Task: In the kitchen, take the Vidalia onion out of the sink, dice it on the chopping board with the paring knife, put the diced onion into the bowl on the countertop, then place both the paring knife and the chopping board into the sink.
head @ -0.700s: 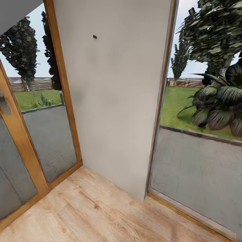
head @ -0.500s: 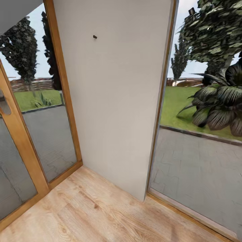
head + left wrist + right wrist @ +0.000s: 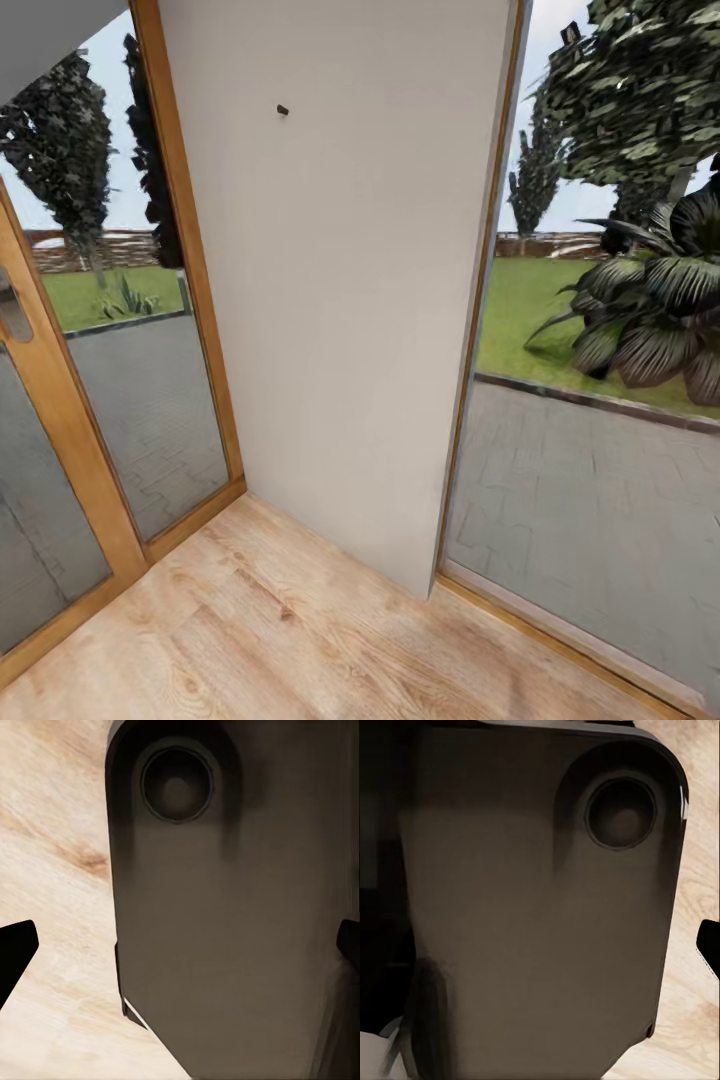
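**Facing a wall corner, away from the kitchen**

Looking from the head camera, the robot stood before a plain pale wall panel point(image 3: 350, 300) that met a light wooden floor point(image 3: 300, 640). A small dark mark point(image 3: 283, 109) sat high on the panel. Wood-framed glass flanked it: a window point(image 3: 600, 400) to the right, giving onto grey paving, a lawn and a broad-leaved dark plant point(image 3: 650, 320), and a glazed door point(image 3: 60, 420) to the left, with trees and a fence beyond.

Each wrist camera pointed down at the wooden floor past a large dark rounded housing of the robot's own body point(image 3: 225, 930), bearing a round recess. On the left gripper point(image 3: 180, 945), dark fingertips point(image 3: 13, 949) showed at opposite edges of the frame, spread wide with nothing between them. On the right, one dark fingertip point(image 3: 709, 941) showed at the frame's edge; whether that gripper was spread or closed I could not tell.
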{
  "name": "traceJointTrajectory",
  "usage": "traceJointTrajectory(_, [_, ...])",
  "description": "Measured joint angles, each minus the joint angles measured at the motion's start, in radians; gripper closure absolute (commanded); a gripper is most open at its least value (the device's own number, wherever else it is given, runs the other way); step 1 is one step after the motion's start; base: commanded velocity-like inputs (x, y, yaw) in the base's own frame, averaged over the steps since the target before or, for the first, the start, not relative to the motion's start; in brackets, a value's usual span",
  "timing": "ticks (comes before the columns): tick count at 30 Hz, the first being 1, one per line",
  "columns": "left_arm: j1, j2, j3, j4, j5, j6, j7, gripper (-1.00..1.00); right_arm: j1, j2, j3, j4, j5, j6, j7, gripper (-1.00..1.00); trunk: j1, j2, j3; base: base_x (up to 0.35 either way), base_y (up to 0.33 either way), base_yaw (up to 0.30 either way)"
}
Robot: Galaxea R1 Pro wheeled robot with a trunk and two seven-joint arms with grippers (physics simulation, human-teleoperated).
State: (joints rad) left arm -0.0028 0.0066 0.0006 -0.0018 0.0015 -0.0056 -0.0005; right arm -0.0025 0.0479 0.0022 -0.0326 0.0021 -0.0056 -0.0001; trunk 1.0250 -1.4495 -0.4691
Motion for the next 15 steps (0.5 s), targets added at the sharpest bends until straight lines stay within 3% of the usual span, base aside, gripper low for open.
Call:
traceJointTrajectory(6, [0.000,-0.010,0.004,-0.009,0.005,-0.037,-0.004,-1.00,0.000,-0.002,-0.002,-0.004,0.001,-0.001,-0.002,-1.00,0.000,0.000,0.000,0.000,0.000,0.000])
traceJointTrajectory(8, [0.000,-0.013,0.004,-0.014,0.005,-0.103,-0.004,-1.00,0.000,-0.001,-0.002,-0.005,0.001,-0.001,-0.002,-1.00,0.000,0.000,0.000,0.000,0.000,0.000])
traceJointTrajectory(10, [0.000,-0.014,0.003,-0.016,0.006,-0.210,-0.004,-1.00,0.000,-0.001,-0.002,-0.023,0.000,-0.003,-0.001,-1.00,0.000,0.000,0.000,0.000,0.000,0.000])
traceJointTrajectory(11, [0.000,-0.014,0.004,-0.017,0.006,-0.227,-0.004,-1.00,0.000,-0.001,-0.002,-0.037,0.000,-0.009,-0.001,-1.00,0.000,0.000,0.000,0.000,0.000,0.000])
traceJointTrajectory(15, [0.000,-0.013,0.005,-0.086,0.005,-0.254,-0.003,-1.00,0.000,-0.006,-0.003,-0.121,0.001,-0.128,-0.002,-1.00,0.000,0.000,0.000,0.000,0.000,0.000])
